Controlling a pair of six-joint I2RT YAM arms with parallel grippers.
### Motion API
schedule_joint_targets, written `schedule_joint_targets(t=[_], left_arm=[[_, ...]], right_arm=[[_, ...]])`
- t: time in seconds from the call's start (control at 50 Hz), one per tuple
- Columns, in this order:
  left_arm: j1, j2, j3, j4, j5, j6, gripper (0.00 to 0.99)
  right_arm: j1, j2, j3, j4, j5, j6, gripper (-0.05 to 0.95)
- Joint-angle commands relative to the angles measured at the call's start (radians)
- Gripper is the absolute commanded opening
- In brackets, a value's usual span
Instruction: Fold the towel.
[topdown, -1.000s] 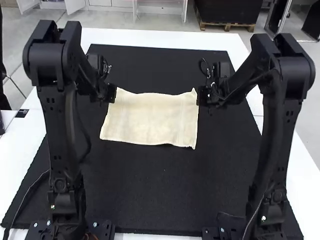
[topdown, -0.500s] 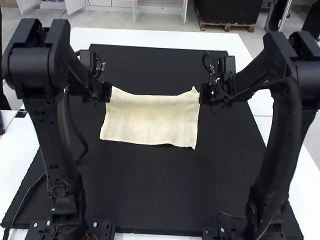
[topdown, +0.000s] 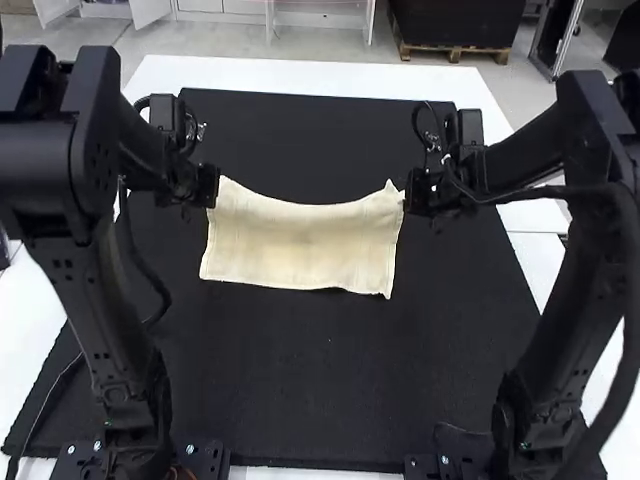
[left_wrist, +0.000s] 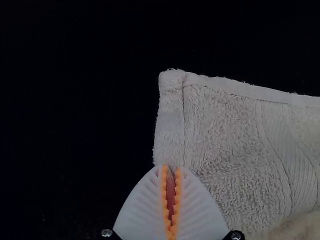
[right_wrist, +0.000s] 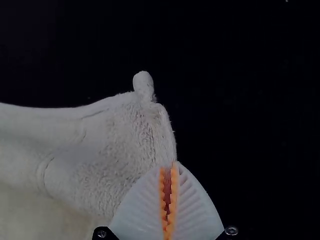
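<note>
The white bench (topdown: 320, 73) spans the high view, and the black mat (topdown: 330, 380) over it gives the cloth a flat ground to be folded on. The left arm (topdown: 110, 335) and right arm (topdown: 565, 340) stand at either side of the frame, presumably so both ends can be worked evenly. Between them, a little above the middle, is the towel (topdown: 300, 245), broadly spread; whether it is one layer or two I cannot tell. Its lower edge lies on the mat, while the upper edge sags between the grips, which suggests that side is lifted to be carried over.

The left claw (left_wrist: 171, 169) is clenched on the towel's left side edge, the right claw (right_wrist: 168, 167) on the right one, both near the upper corners; that likely keeps the fold square. The smallest thing, a curled corner tip (right_wrist: 143, 85), pokes up loose and may need smoothing.
</note>
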Motion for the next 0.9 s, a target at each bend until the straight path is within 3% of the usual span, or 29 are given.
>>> schedule_joint_targets(t=[0.0, 0.64, 0.88], left_arm=[[0.011, -0.046, -0.024, -0.009, 0.009, 0.013, 0.025], [0.011, -0.179, -0.248, 0.020, -0.008, 0.019, 0.025], [0.011, -0.191, -0.331, 0.095, -0.026, 0.025, 0.025]], right_arm=[[-0.012, -0.041, -0.031, -0.008, -0.027, 0.004, -0.02], [-0.010, -0.121, -0.188, -0.037, -0.079, 0.004, -0.02], [-0.009, -0.125, -0.249, -0.023, -0.097, 0.003, -0.01]])
